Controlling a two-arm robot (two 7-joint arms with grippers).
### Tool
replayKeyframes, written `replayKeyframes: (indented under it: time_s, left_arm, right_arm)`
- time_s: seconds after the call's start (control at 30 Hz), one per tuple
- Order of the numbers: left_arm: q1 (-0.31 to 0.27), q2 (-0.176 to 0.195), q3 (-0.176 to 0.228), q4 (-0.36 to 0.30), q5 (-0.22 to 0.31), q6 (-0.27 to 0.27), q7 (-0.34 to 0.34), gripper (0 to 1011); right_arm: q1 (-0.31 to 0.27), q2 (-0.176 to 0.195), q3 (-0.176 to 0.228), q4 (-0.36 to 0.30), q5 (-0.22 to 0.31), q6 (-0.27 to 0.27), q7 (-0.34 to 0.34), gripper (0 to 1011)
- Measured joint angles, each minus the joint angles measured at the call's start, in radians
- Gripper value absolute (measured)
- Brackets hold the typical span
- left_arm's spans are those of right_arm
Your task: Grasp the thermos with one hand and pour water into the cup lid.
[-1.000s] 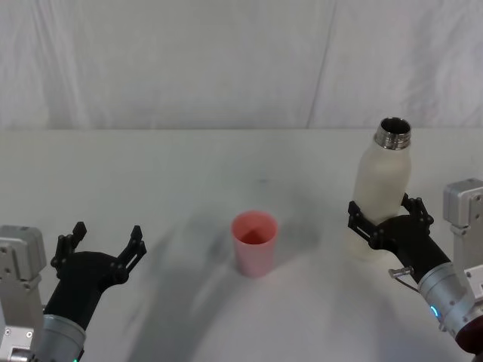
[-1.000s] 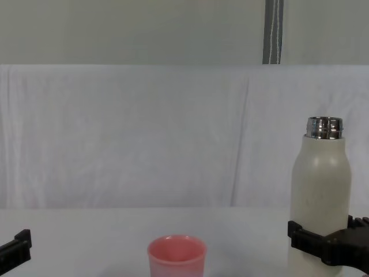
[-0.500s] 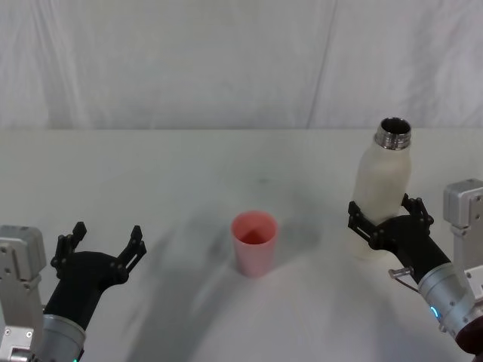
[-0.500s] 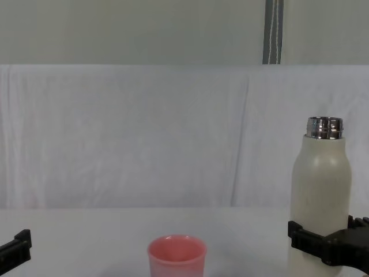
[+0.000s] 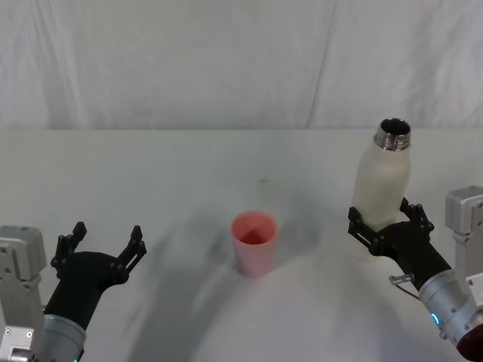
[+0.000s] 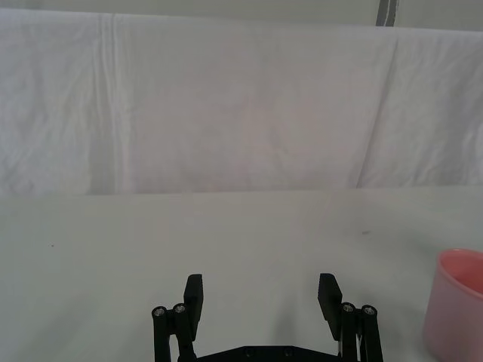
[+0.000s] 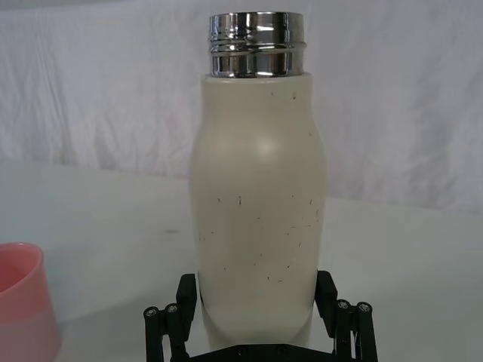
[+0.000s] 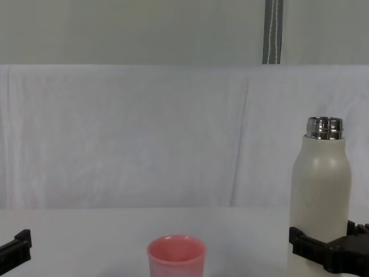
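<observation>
The cream-white thermos [image 5: 383, 188] stands upright on the table at the right, cap off, its silver neck showing. My right gripper [image 5: 383, 215] is open around its lower body. In the right wrist view the black fingers [image 7: 187, 298] flank the thermos [image 7: 256, 196] closely on both sides. The pink cup lid [image 5: 254, 241] stands upright at the table's middle, left of the thermos. My left gripper [image 5: 106, 237] hovers open near the front left with nothing in it, the cup lid [image 6: 460, 302] off to its side.
The white cloth-covered table [image 5: 189, 166] runs back to a white draped backdrop. Between the cup lid [image 8: 176, 254] and the thermos [image 8: 320, 190] lies a stretch of bare cloth.
My right gripper has slid slightly down and back along the thermos, which has stayed where it was. The left arm and cup lid have not moved.
</observation>
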Motion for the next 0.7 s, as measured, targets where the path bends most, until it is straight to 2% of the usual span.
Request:
replayKeyframes:
  time_s: [0.7]
  left_arm:
    - [0.000,0.000,0.000,0.000,0.000,0.000,0.000,1001]
  right_arm:
    - [-0.053,0.022,0.016,-0.051,0.034,0.003,0.012,1002]
